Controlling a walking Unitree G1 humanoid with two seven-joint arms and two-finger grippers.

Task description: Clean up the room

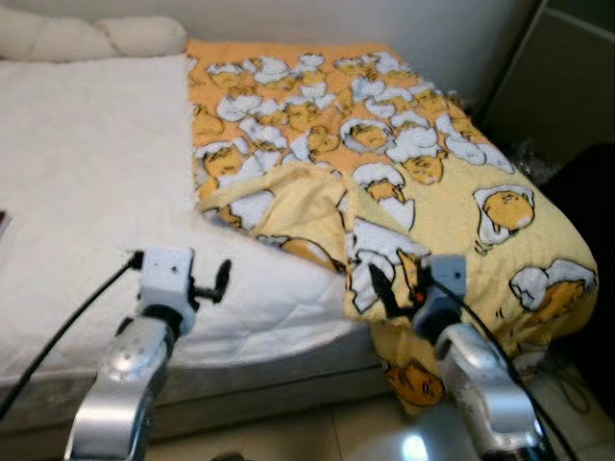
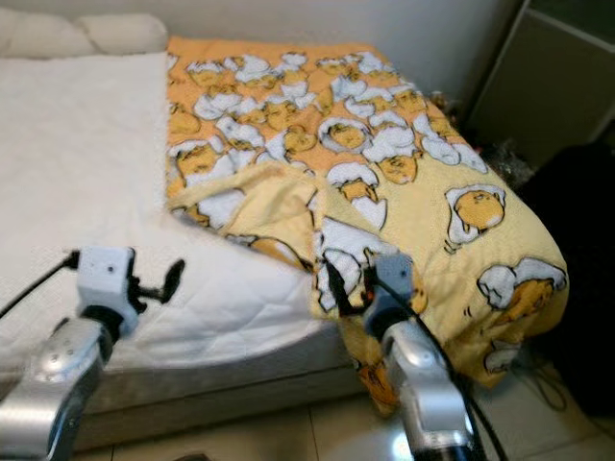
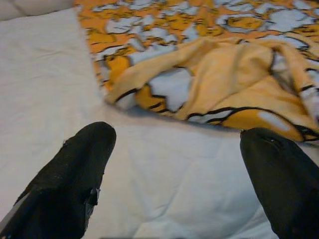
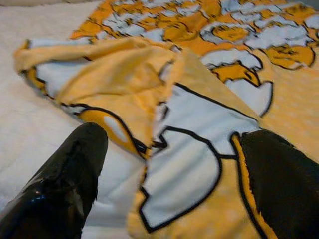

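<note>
A yellow-orange blanket (image 1: 384, 144) printed with cartoon eggs covers the right half of the bed and hangs over its near right corner. One corner (image 1: 288, 206) is folded back onto the white mattress (image 1: 86, 192). My left gripper (image 1: 219, 283) hovers open over the bare white mattress near the bed's front edge, short of the folded corner (image 3: 209, 84). My right gripper (image 1: 394, 283) is open just above the blanket's near edge (image 4: 184, 169). Nothing is between either gripper's fingers.
White pillows (image 1: 86, 36) lie at the head of the bed. A dark cabinet (image 1: 567, 86) and a black object (image 1: 596, 221) stand to the right of the bed. Cables lie on the tiled floor (image 1: 317, 432) by the bed's corner.
</note>
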